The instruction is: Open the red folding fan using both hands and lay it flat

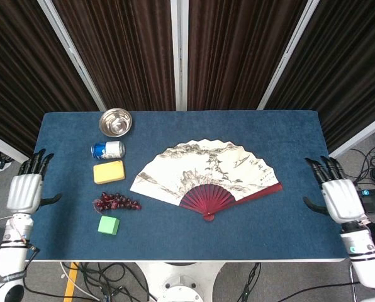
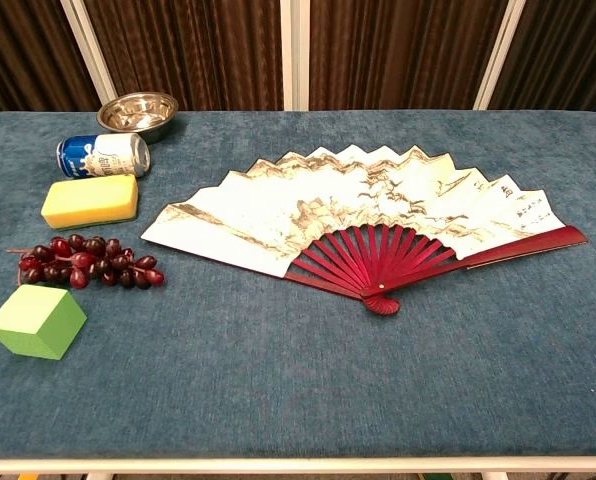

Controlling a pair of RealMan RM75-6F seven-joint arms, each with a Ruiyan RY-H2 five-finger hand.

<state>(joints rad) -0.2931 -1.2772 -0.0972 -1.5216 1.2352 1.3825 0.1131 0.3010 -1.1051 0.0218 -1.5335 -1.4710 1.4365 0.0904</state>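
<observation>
The red folding fan (image 1: 203, 176) lies spread flat near the middle of the tabletop (image 1: 238, 233), pivot toward the near edge. The left hand (image 1: 25, 192) and right hand (image 1: 338, 200) hover beyond the left and right edges, fingers apart, holding nothing. The task looks done; a clean finish means drawing both arms away without brushing the leaf

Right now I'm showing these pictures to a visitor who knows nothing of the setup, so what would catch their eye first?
The open red folding fan lies spread flat at the middle of the blue table, painted leaf toward the curtains. Both hands are off it: the left hand and right hand hover open at the table's side edges.
</observation>
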